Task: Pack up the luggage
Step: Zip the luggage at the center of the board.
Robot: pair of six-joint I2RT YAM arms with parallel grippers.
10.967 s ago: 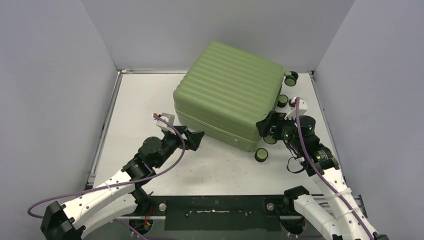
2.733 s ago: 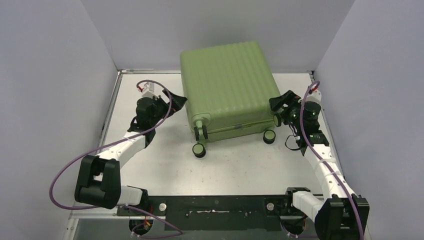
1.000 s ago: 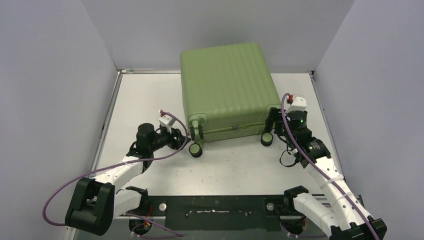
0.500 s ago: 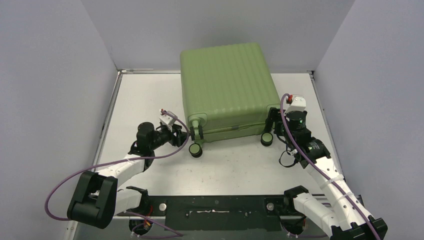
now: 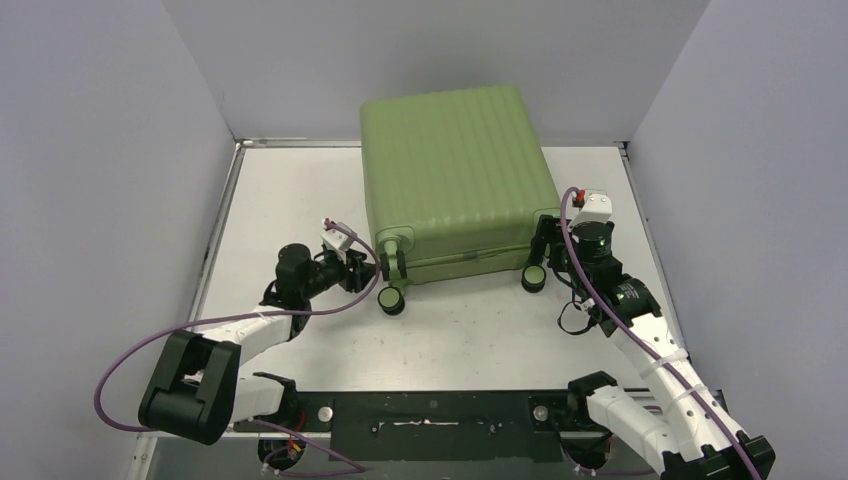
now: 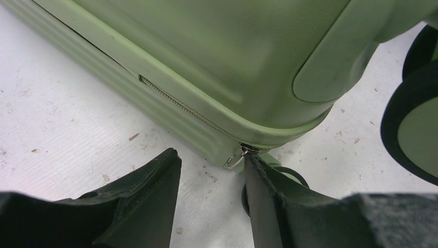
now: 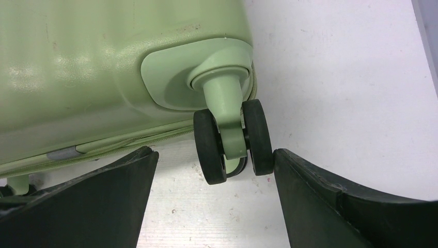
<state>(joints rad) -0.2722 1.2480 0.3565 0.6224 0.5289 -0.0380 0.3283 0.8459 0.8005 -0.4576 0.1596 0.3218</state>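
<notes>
Table (image 5: 300, 200): white, carrying one item. The luggage (image 5: 455, 160), light green and ribbed, lies with a broad face up from the table's centre towards 12 o'clock. Its two shells are together and its wheel end faces 6 o'clock. The left gripper (image 5: 373, 266) is at the case's 7 o'clock corner, low over the table. Its jaws are apart with nothing clamped between them, and the corner of the case sits just ahead of the gap. The right gripper (image 7: 214, 152) is at the 5 o'clock corner, its jaws wide apart on either side of the twin black wheel (image 7: 209, 147); whether either finger touches it cannot be told. A second wheel (image 5: 392, 298) stands at 5 o'clock of the left gripper. A zipper (image 6: 181, 103) runs along the seam. Its small metal pull (image 6: 236, 159) hangs at the corner, against one left finger.
</notes>
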